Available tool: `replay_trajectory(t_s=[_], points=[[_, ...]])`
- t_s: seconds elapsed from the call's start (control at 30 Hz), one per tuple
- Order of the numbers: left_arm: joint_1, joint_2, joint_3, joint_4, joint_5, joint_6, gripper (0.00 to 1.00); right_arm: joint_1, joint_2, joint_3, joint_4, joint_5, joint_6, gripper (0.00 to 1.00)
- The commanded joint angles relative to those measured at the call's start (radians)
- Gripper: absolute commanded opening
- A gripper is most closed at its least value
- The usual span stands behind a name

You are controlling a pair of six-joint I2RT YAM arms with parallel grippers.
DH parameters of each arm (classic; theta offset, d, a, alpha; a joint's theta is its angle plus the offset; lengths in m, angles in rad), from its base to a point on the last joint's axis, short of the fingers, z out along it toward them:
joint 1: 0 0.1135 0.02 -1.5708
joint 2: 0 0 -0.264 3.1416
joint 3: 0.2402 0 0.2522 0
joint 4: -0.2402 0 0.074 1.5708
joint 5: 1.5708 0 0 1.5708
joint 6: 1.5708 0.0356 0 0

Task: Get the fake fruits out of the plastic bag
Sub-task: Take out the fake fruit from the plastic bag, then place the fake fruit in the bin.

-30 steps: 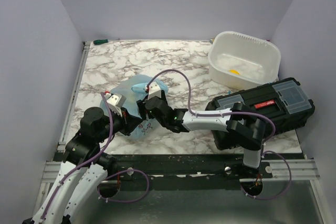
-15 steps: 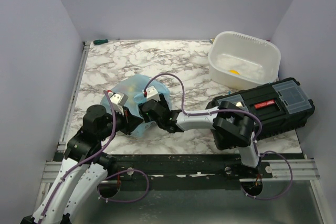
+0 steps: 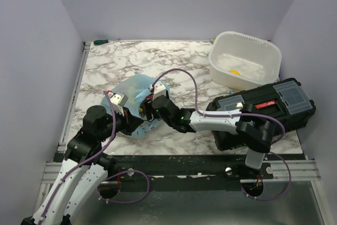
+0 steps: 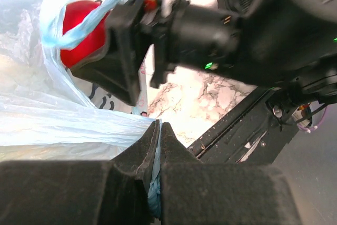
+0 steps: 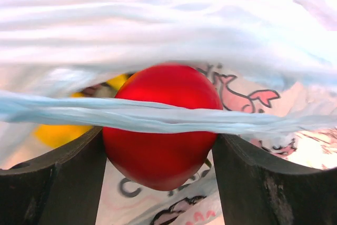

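The plastic bag is resting on the marble counter, left of centre, with both arms meeting over it. At its near edge the left end effector is pinching a fold of the blue film, jaws pressed together on it. The right end effector is reaching into the bag's mouth and gripping a red fruit, one finger bearing on each side. A band of blue film is lying across the front of the red fruit. A yellow fruit is showing behind it on the left, inside the bag; which kind, cannot tell. A white tub is sitting at the far right corner, holding a small yellow piece. A black case is lying just in front of the tub
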Motion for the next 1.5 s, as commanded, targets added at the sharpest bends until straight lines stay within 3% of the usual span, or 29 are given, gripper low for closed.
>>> replay_trajectory(t_s=[0.0, 0.17, 0.33, 0.5, 0.6, 0.7, 0.83, 0.93, 1.03, 1.27, 1.47], points=[[-0.007, -0.020, 0.005, 0.010, -0.008, 0.007, 0.00, -0.007, -0.129, -0.033, 0.061, -0.232, 0.078, 0.16], [-0.007, -0.028, 0.006, 0.006, -0.026, 0.005, 0.00, -0.006, -0.215, -0.116, 0.170, -0.572, 0.117, 0.13], [-0.007, -0.042, 0.007, 0.003, -0.040, 0.004, 0.00, -0.007, -0.312, -0.159, 0.112, -0.560, 0.120, 0.09], [-0.005, -0.042, 0.007, 0.008, -0.041, 0.004, 0.00, -0.007, -0.463, -0.172, -0.052, -0.299, 0.041, 0.09], [-0.004, -0.032, 0.009, 0.006, -0.043, 0.004, 0.00, -0.013, -0.547, -0.197, -0.113, 0.025, 0.003, 0.09], [-0.004, -0.029, 0.008, 0.004, -0.047, 0.004, 0.00, -0.072, -0.622, -0.236, -0.117, 0.253, -0.018, 0.09], [-0.004, -0.039, 0.009, 0.004, -0.049, 0.004, 0.00, -0.218, -0.650, -0.247, -0.074, 0.337, -0.065, 0.04], [-0.002, -0.044, 0.007, 0.007, -0.050, 0.003, 0.00, -0.439, -0.555, -0.181, -0.070, 0.164, -0.105, 0.10], [-0.001, -0.040, 0.008, 0.006, -0.048, 0.004, 0.00, -0.583, -0.364, 0.003, -0.213, 0.184, -0.087, 0.01], [-0.001, -0.043, 0.007, 0.006, -0.038, 0.007, 0.00, -0.775, -0.011, 0.374, -0.433, 0.177, -0.114, 0.01], [-0.001, -0.051, 0.007, 0.007, -0.040, 0.005, 0.00, -0.921, 0.240, 0.689, -0.700, -0.065, -0.082, 0.04]])
